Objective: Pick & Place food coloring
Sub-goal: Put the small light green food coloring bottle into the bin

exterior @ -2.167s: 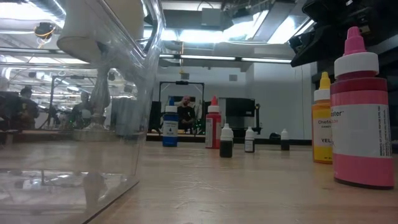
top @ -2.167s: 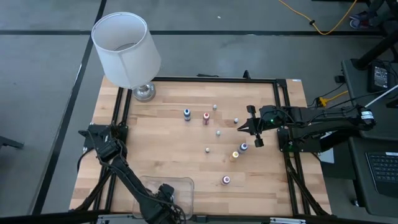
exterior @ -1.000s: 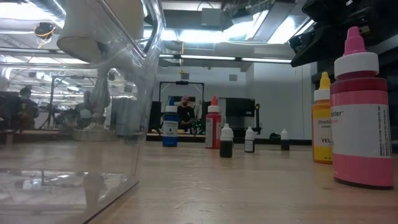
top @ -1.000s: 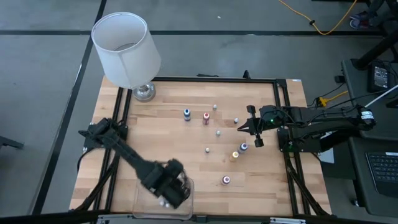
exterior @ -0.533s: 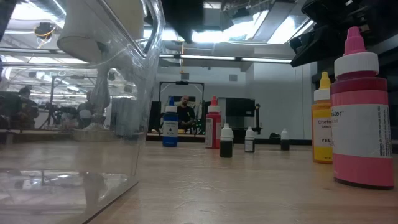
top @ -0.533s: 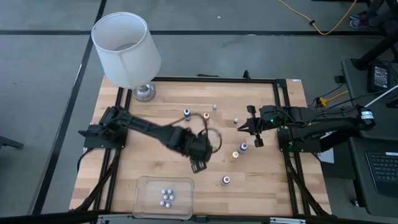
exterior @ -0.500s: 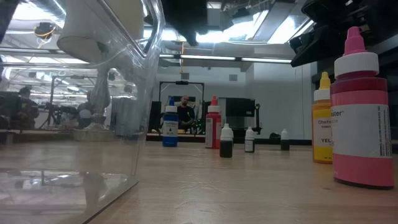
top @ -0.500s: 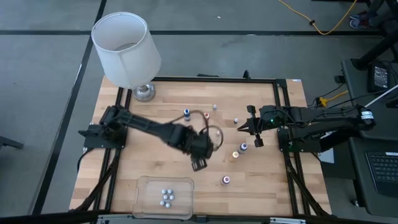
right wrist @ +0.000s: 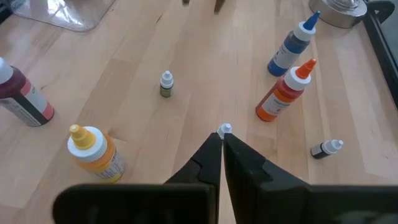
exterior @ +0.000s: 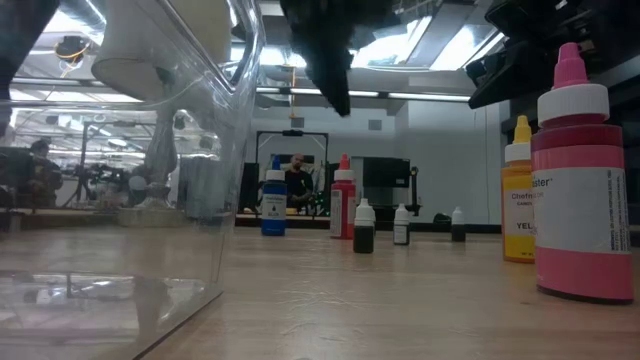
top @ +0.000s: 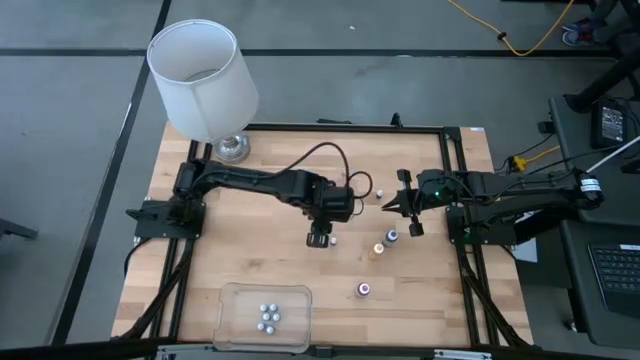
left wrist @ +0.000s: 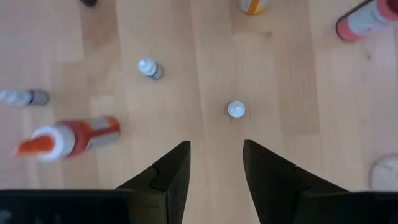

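Note:
The food coloring bottles stand scattered upright on the wooden table: a blue one (right wrist: 289, 45), a red one (right wrist: 282, 94), a yellow one (top: 378, 249), a pink one (top: 363, 289) and tiny pale-capped ones. My left gripper (top: 319, 240) hovers open over the table's middle. One tiny bottle (left wrist: 236, 110) stands just ahead of its fingertips, untouched. My right gripper (top: 385, 206) waits shut at the right, above another tiny bottle (right wrist: 224, 130). A further tiny bottle (right wrist: 326, 149) stands upright.
A clear plastic tray (top: 232, 297) at the near edge holds several tiny bottles (top: 267, 316). A lamp with a white shade (top: 205, 85) stands at the far left corner. A black frame (top: 455, 160) runs around the tabletop. Bare wood lies between the tray and the bottles.
My left gripper has swung from above the tray at the near edge toward the table's middle, rolling about its own axis on the way. It now hangs over the tiny bottle. Its fingers stay open. The bottles in the tray now show.

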Robot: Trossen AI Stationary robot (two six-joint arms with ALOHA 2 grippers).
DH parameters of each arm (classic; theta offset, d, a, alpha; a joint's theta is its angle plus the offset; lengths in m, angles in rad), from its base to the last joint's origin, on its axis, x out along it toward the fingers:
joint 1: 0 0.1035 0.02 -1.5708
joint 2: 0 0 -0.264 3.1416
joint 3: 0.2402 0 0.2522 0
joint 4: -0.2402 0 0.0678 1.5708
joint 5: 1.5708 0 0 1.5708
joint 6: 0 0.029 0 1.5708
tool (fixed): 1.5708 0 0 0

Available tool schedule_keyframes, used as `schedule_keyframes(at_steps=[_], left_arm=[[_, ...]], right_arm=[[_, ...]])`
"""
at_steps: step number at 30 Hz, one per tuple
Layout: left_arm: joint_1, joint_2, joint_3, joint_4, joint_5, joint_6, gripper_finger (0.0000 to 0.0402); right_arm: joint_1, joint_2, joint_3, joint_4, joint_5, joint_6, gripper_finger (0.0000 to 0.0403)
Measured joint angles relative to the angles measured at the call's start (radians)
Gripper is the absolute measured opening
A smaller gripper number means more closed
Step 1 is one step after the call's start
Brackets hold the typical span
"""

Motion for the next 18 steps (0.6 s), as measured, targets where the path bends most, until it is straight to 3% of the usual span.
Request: schedule_keyframes(at_steps=[6, 18], left_arm=[[0.01, 0.087, -0.001, 0.006, 0.033, 0.086, 0.0144], [-0.008, 0.18, -0.001, 0.114, 0.054, -0.019, 0.0144]], right_arm=[[0.0, -0.001, 0.0, -0.001, 0.0, 0.008, 0.0023], [0.0, 0.0, 0.0, -0.008, 0.0, 0.048, 0.0023]])
